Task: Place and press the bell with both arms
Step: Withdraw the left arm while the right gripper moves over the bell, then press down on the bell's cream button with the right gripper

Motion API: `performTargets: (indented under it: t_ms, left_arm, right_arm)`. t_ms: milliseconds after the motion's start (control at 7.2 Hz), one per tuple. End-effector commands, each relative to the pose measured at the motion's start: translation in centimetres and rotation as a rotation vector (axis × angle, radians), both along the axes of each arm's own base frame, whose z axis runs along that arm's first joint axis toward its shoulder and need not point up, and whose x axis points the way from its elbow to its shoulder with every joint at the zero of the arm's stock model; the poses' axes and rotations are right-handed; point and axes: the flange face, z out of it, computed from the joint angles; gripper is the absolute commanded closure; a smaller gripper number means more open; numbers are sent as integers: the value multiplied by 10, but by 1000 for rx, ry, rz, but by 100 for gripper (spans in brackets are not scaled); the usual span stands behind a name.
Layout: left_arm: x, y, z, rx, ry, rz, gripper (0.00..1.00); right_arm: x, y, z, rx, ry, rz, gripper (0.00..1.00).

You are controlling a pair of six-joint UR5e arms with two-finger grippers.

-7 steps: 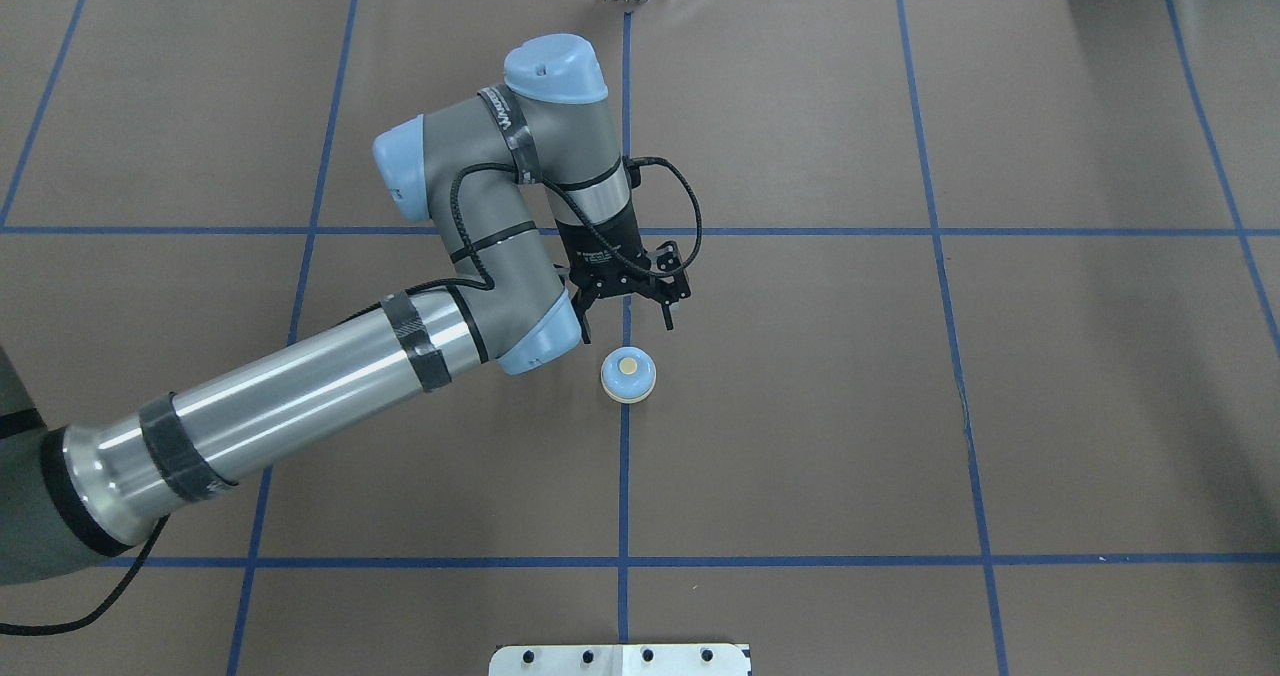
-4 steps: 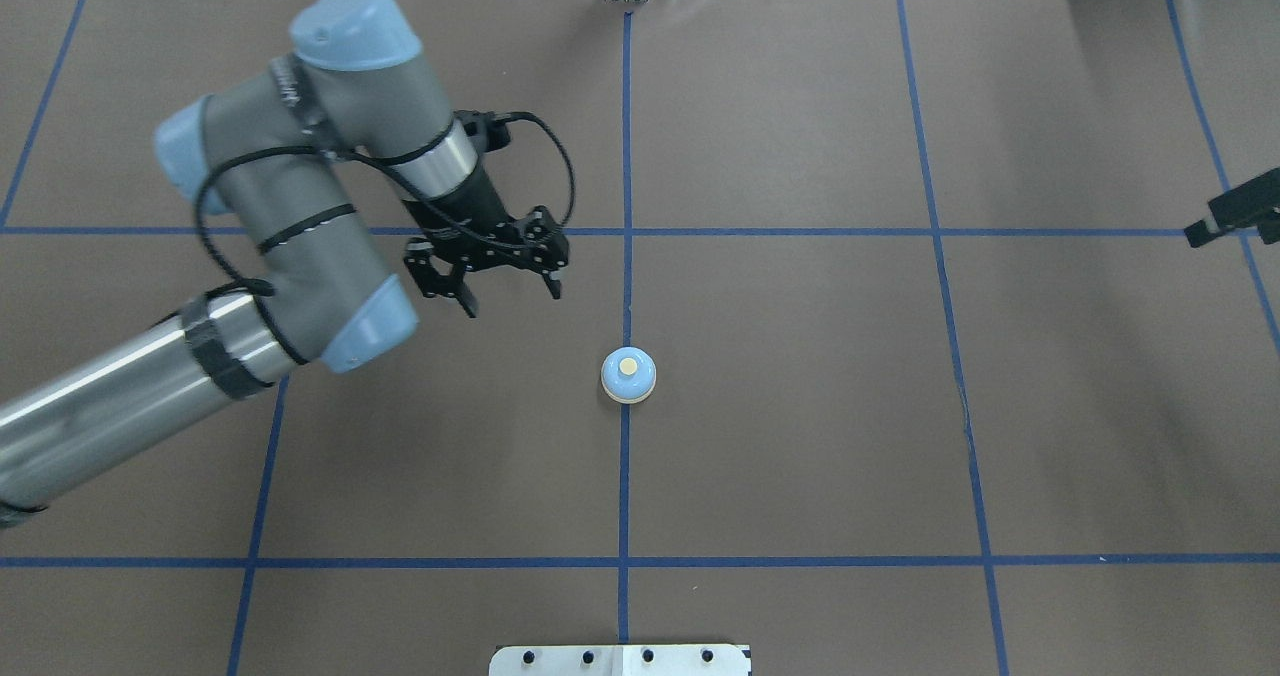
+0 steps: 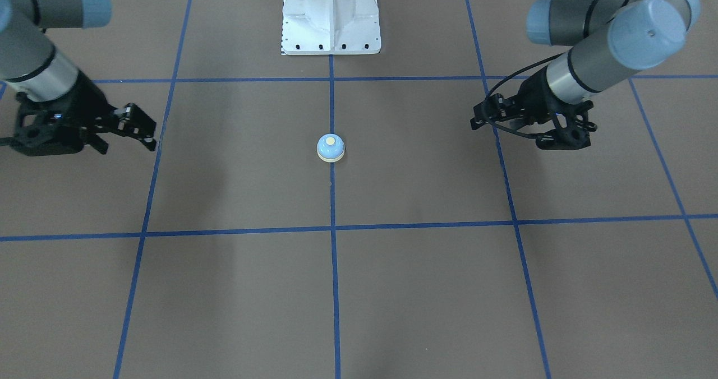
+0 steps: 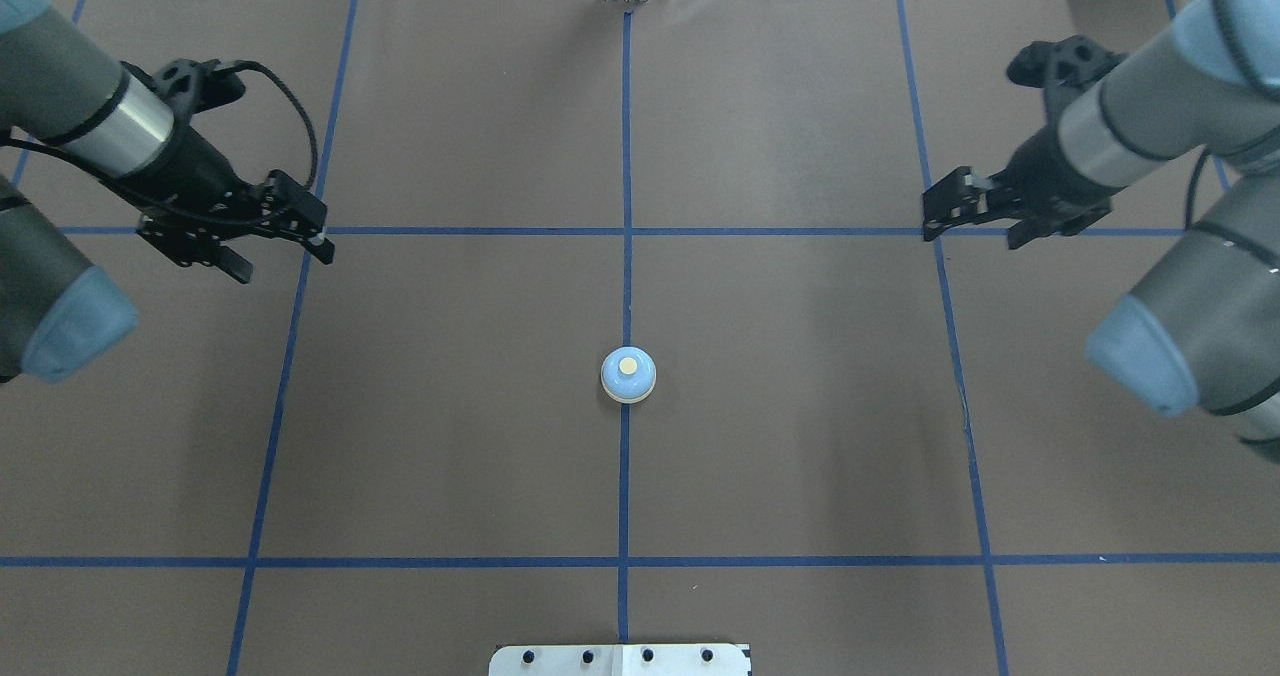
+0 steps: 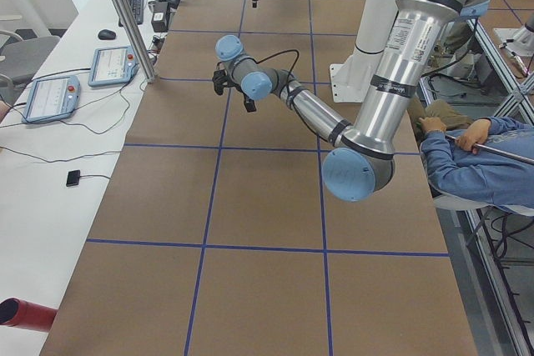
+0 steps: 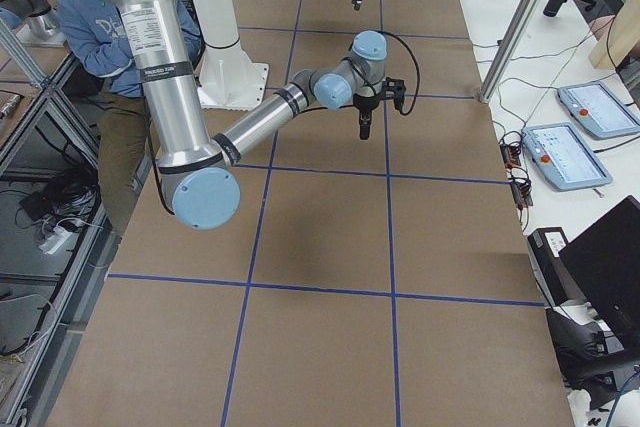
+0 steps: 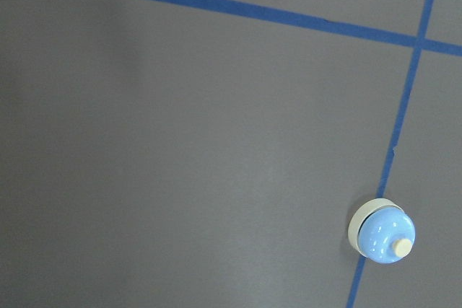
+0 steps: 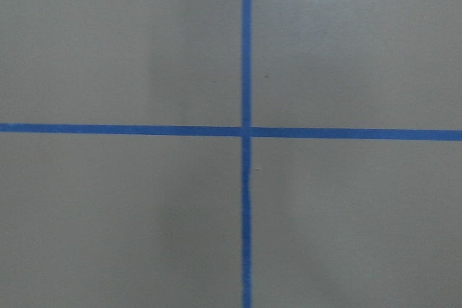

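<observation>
Overhead view: bell (image 4: 628,374) sits mid-surface (image 4: 800,436), well apart from both end effectors. Left end effector (image 4: 282,261) is open. Right end effector (image 4: 930,224): open.

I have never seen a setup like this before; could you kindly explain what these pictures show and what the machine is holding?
These are two robot arms at a brown table marked with blue tape lines. One picture looks down from behind the robot, one faces it, two look from the table's ends, and two come from cameras on the wrists. The left gripper and right gripper hang out to the sides, both empty; the left is open, the right is open too. The only object is a small blue bell standing alone at the table's middle, on the centre line. A person sits beside the rig.
</observation>
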Motion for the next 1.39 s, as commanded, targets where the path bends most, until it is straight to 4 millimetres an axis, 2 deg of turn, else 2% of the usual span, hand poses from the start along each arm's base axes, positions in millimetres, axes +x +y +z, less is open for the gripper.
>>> performTargets:
  t_ms: [0,139,278,417,556,833,972,1250]
  left_arm:
    - [-79,1,68,104,-41,-8,3]
    - [-120,8,109,191,-70,18,2]
    - [-155,18,141,241,-93,29,2]
    - [-164,23,151,247,-99,31,2]
    - [-166,23,151,249,-101,30,2]
    - [-167,24,152,245,-103,28,1]
    - [-166,25,153,244,-103,29,1]
    - [-167,25,153,244,-103,28,1]
  right_arm:
    - [-124,59,-70,-32,-20,70,28]
    - [-158,71,-86,-20,-20,63,47]
    - [-201,75,-111,-47,-29,73,89]
    - [-237,67,-133,-44,-21,85,100]
    - [-251,67,-136,-45,-11,80,100]
    - [-270,82,-123,-55,15,46,100]
    - [-277,87,-120,-54,22,33,100]
    - [-284,86,-125,-49,21,35,100]
